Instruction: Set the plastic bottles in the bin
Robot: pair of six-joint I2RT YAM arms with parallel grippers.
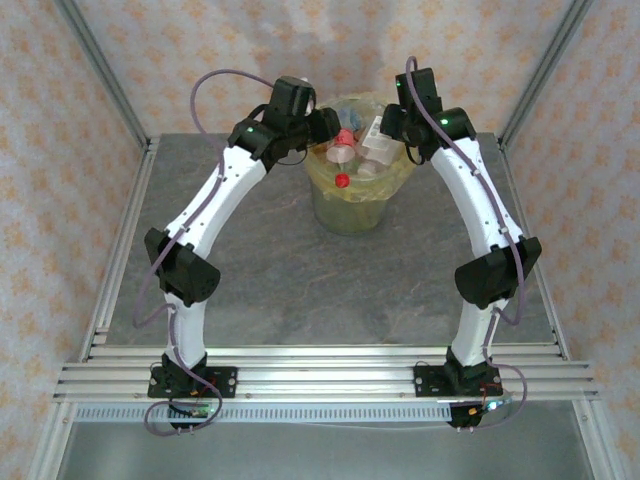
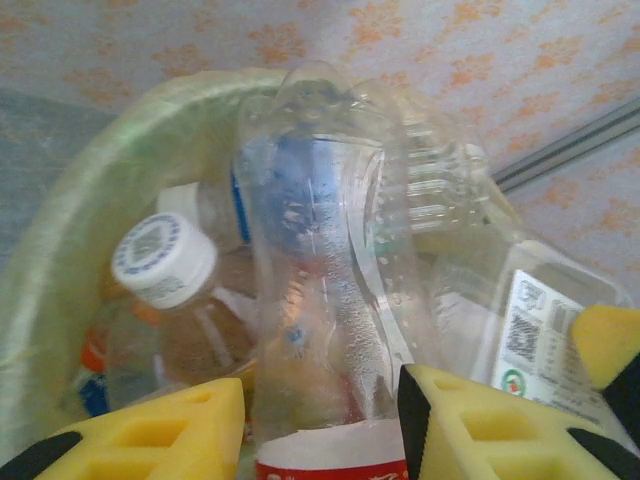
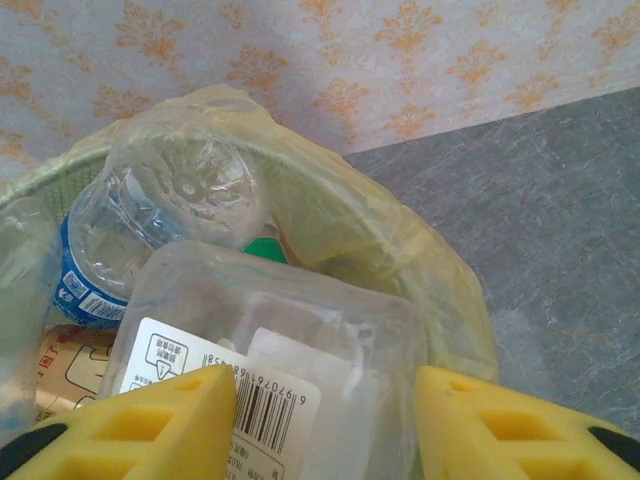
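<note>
The bin (image 1: 335, 215) stands at the back middle of the table, heaped with plastic bottles (image 1: 352, 150). Both grippers hang over its rim. My left gripper (image 2: 322, 430) is shut on a clear upright bottle (image 2: 320, 250) with a red and white label, its yellow pads pressing both sides. My right gripper (image 3: 325, 420) is shut on a squarish clear box (image 3: 330, 330) with a white barcode label. Below lie a white-capped bottle (image 2: 165, 260) and a blue-labelled bottle (image 3: 150, 215). From above, the left gripper (image 1: 322, 128) and right gripper (image 1: 386, 130) flank the heap.
The yellowish bag (image 3: 400, 250) folds over the bin's pale green rim (image 2: 90, 190). Grey tabletop (image 1: 260, 280) spreads around the bin. Metal frame posts (image 1: 100, 70) and patterned walls close in the back and sides.
</note>
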